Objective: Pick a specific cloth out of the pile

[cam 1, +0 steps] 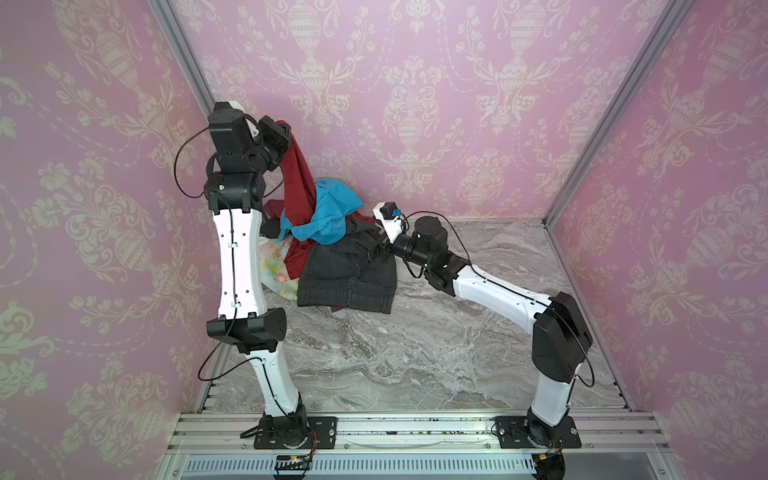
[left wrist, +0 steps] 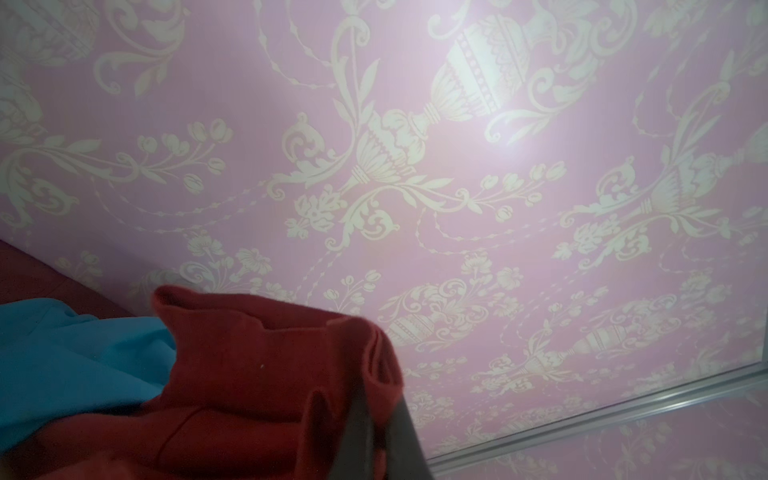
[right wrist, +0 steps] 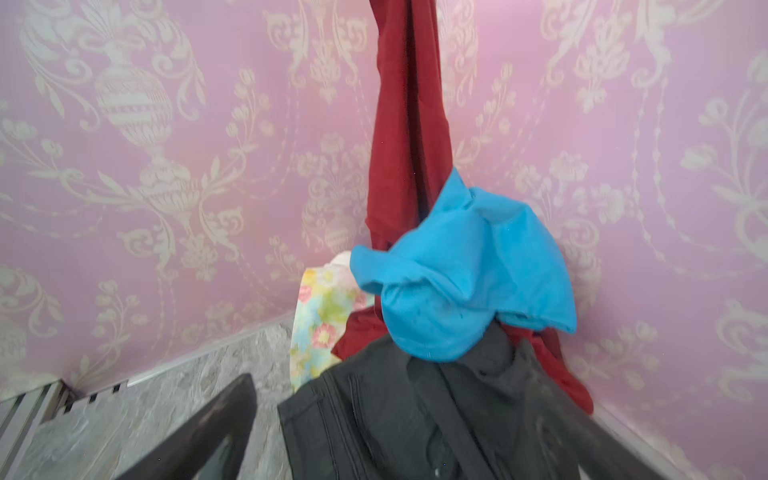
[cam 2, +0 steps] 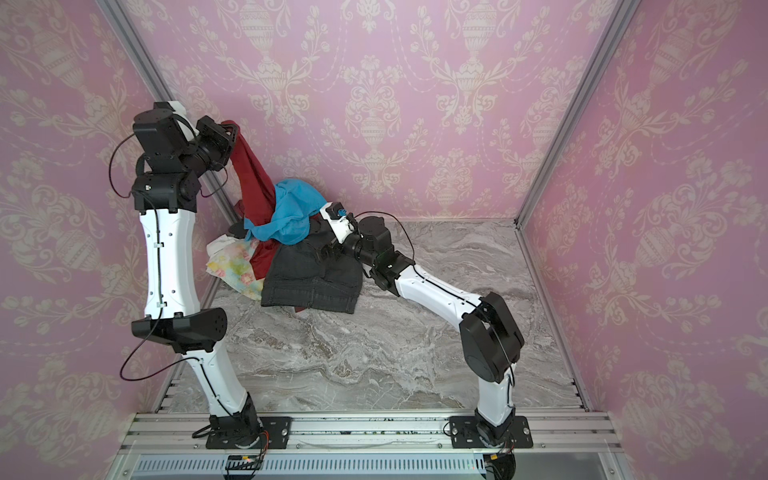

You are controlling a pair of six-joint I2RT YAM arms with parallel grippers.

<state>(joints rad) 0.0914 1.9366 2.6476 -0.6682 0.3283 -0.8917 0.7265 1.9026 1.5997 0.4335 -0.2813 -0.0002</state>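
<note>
Bright red matte cloth [cam 1: 300, 176], clamped by left gripper [cam 1: 284, 132] at upper left, hangs steeply; lower end lies under bright blue shirt [cam 1: 332, 205], nearer wide-open right gripper [cam 1: 376, 250].

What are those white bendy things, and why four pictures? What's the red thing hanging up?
Those are two robot arms, each ending in a pincer. Two pictures look down from above; the other two come from cameras on the arms' wrists. On the marble table lies a pile of clothes: a blue shirt, dark denim, a flowery cloth. The left pincer is shut on the red cloth, holding one end high while the rest hangs into the pile. The right pincer is open, over the denim.
</note>
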